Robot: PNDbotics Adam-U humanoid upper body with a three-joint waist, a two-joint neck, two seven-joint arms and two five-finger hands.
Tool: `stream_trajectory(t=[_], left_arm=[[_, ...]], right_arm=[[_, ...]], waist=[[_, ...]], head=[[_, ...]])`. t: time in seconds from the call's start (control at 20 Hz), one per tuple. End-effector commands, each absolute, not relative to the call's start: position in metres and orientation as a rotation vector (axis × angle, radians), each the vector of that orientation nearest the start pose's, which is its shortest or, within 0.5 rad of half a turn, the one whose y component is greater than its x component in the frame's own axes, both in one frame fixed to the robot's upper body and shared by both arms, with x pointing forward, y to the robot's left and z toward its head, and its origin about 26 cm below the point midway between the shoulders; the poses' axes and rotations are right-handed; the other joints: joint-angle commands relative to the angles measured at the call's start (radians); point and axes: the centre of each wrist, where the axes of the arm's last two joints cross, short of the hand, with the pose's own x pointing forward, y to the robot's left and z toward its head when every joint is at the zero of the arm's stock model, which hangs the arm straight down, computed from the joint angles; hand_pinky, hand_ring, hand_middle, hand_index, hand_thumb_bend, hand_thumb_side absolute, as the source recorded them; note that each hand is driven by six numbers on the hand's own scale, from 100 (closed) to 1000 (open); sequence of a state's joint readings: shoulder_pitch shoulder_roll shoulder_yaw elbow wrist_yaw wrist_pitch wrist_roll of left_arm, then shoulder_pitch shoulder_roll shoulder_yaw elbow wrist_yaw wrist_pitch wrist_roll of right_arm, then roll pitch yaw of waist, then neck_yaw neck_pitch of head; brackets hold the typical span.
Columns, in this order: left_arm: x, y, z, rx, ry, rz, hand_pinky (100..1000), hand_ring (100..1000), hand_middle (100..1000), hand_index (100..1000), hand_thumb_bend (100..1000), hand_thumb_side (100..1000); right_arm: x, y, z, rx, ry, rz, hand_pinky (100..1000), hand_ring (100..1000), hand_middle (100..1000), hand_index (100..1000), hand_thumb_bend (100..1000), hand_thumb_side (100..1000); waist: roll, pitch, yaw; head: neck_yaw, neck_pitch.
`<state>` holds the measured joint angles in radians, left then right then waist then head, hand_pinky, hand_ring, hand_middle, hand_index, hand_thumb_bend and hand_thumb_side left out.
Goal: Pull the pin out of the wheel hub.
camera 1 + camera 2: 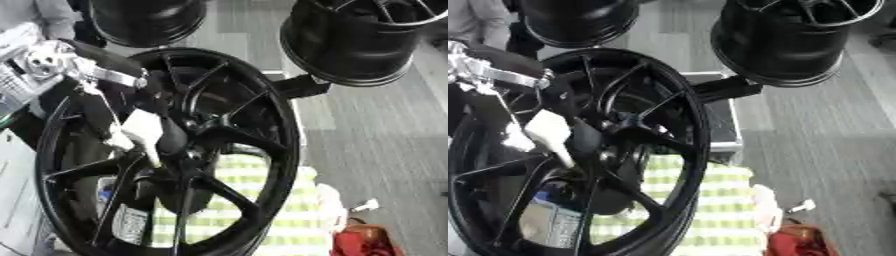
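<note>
A large black spoked wheel hub (pixel 262 115) lies face up and fills the left half of both views. My left arm comes in from the upper left, and the black left hand (pixel 169 134) reaches to the hub's centre. A white pin (pixel 143 131) with a tapered tip pointing down sits in front of the spokes near the centre. The hand's fingers are curled alongside and around it. How deep the pin's end sits in the hub I cannot tell. The right hand shows in neither view.
Two more black wheels (pixel 350 40) (pixel 144 20) stand at the back. A black bracket (pixel 302 86) sticks out beside the hub's rim. A green-and-white checked cloth (pixel 289 210) lies under the hub, with a red object (pixel 363 241) at the lower right. Grey floor spreads to the right.
</note>
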<state>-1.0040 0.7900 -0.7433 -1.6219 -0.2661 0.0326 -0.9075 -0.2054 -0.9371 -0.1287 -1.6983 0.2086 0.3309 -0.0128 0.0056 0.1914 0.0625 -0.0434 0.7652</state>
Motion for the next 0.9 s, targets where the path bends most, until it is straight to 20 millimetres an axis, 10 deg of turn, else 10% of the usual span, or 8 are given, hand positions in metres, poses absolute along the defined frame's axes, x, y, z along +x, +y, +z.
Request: stream_trajectory(t=[0.05, 0.9], left_arm=[[0.369, 0.182, 0.281, 0.394, -1.123, -2.231, 757, 740, 745, 791, 429, 313], [0.354, 0.178, 0.294, 0.537, -1.13, -2.24, 714, 717, 720, 776, 335, 236]], right_arm=[[0.301, -0.428, 0.246, -1.148, -1.49, 0.61, 856, 805, 698, 744, 100, 676], [0.3, -0.43, 0.244, -1.156, -1.479, 0.609, 857, 805, 699, 744, 100, 675]], waist=[[0.0, -0.017, 0.0], [-0.001, -0.019, 0.0]], head=[[0.003, 0.005], [0.004, 0.005]])
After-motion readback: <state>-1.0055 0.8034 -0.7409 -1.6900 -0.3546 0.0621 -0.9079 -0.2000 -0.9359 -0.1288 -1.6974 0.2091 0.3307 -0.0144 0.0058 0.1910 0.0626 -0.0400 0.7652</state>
